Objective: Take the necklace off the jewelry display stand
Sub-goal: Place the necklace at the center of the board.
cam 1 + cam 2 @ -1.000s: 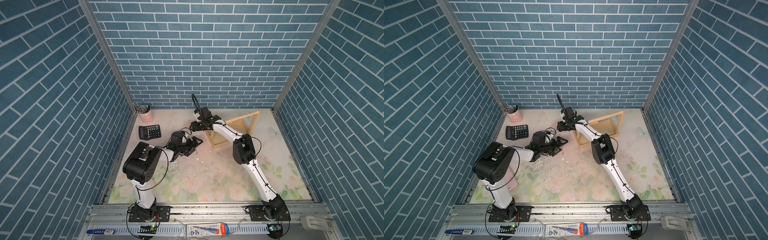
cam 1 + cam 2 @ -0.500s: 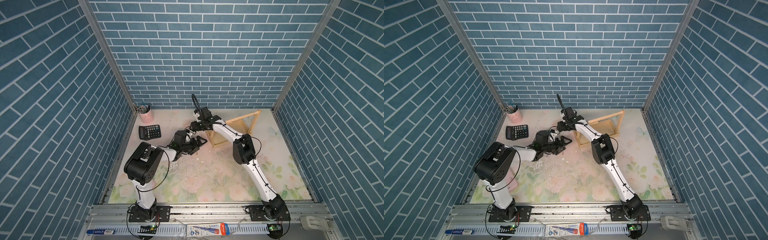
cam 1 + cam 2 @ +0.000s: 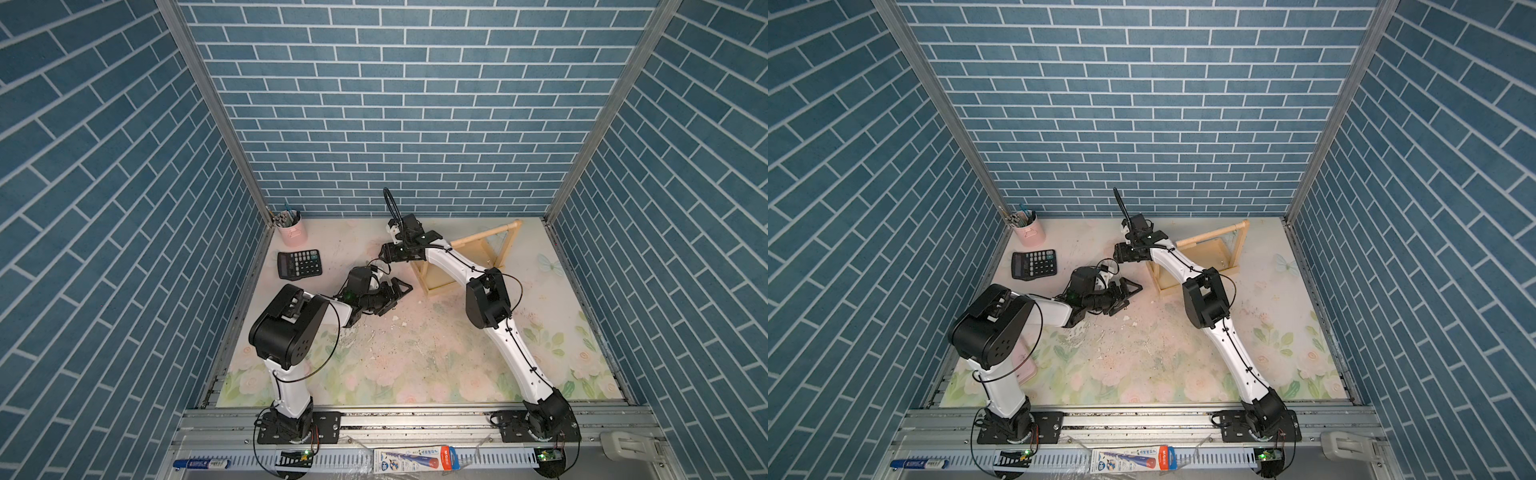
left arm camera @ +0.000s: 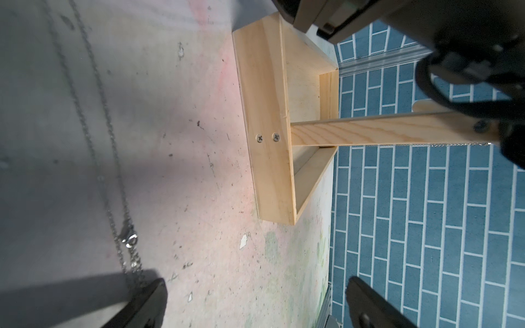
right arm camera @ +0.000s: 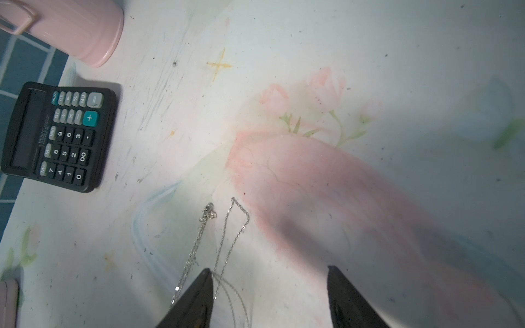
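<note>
Left gripper point(image 3: 400, 296) recorded shifted rightward toward the stand point(image 3: 488, 234) since a second ago, fingers spread wide, right gripper point(image 5: 270, 269) parted, nothing clamped, necklace point(image 5: 227, 224) laid on the mat point(image 5: 369, 56) at lower centre, off the stand, run up to one fingertip point(image 5: 200, 292), chain resolved only in the wrist views.

The necklace point(image 5: 224, 227) lay on the worktop point(image 3: 415, 353) between the calculator point(image 3: 299, 264) at left and the jewelry display stand point(image 3: 434, 279) at right; a cup point(image 3: 291, 232) stood behind the calculator.
</note>
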Controlling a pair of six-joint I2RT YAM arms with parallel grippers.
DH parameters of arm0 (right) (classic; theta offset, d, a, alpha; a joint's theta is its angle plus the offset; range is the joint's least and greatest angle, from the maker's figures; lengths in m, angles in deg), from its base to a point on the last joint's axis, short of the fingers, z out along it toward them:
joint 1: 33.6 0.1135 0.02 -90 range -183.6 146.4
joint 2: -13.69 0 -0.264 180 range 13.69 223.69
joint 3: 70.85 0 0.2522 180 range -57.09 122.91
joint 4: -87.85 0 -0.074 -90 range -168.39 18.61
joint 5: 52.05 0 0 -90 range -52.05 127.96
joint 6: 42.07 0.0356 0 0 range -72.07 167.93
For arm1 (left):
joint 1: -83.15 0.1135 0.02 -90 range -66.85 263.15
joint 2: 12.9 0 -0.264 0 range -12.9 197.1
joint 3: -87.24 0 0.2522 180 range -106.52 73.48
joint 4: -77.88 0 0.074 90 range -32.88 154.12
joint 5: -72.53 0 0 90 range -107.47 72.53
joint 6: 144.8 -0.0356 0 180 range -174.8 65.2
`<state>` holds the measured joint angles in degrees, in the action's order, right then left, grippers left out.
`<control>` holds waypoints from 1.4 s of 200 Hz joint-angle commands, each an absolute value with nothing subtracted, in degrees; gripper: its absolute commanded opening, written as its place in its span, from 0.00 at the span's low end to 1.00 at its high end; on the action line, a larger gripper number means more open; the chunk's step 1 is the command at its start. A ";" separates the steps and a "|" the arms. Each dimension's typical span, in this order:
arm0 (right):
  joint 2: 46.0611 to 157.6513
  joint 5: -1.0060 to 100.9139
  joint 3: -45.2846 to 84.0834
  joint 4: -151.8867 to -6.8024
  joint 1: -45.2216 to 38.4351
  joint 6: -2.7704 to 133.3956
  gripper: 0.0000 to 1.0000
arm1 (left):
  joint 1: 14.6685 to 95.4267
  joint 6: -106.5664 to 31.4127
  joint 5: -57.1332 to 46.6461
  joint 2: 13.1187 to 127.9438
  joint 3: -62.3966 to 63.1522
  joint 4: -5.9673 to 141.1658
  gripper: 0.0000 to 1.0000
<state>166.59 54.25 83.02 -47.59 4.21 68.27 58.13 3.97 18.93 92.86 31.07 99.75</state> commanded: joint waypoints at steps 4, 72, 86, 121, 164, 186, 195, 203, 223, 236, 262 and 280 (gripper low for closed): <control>165.74 54.04 83.17 -47.72 4.04 68.32 0.65 | 58.02 3.95 18.06 92.66 32.74 99.73 0.99; 165.39 52.93 83.33 -47.77 3.93 68.58 0.66 | 58.01 4.53 17.60 92.14 34.97 100.33 0.99; 165.35 52.65 83.35 -47.72 3.94 68.66 0.66 | 57.99 4.69 17.52 92.13 35.49 100.67 0.99; 165.39 52.27 83.52 -47.72 3.71 68.85 0.67 | 57.99 5.16 17.55 92.13 36.38 101.60 0.99; 165.46 52.37 83.79 -47.88 3.60 68.94 0.67 | 57.98 5.15 17.61 92.31 36.12 101.57 0.99; 165.40 52.28 84.25 -47.68 3.58 68.93 0.67 | 57.99 5.19 17.60 92.39 36.08 101.57 0.99; 165.39 52.37 84.49 -47.60 3.50 68.93 0.67 | 57.97 5.30 17.60 92.35 36.30 101.64 0.99; 165.31 52.37 84.62 -47.55 3.45 68.87 0.67 | 57.97 5.32 17.51 92.31 36.52 101.74 0.99; 165.19 52.69 84.97 -47.54 3.38 68.70 0.68 | 57.96 5.30 17.51 92.18 36.88 101.78 0.99; 165.04 52.72 85.01 -47.43 3.34 68.59 0.68 | 58.01 5.27 17.49 92.01 36.96 101.69 0.99; 164.50 52.47 85.20 -47.11 3.01 68.58 0.69 | 58.01 5.32 17.35 92.13 36.93 101.64 0.99; 164.08 52.46 85.29 -47.09 2.90 68.58 0.70 | 58.01 5.32 17.43 92.31 37.00 101.57 0.99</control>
<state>166.59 52.92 83.18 -47.54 3.88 68.27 58.11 5.28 18.49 91.87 35.29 105.24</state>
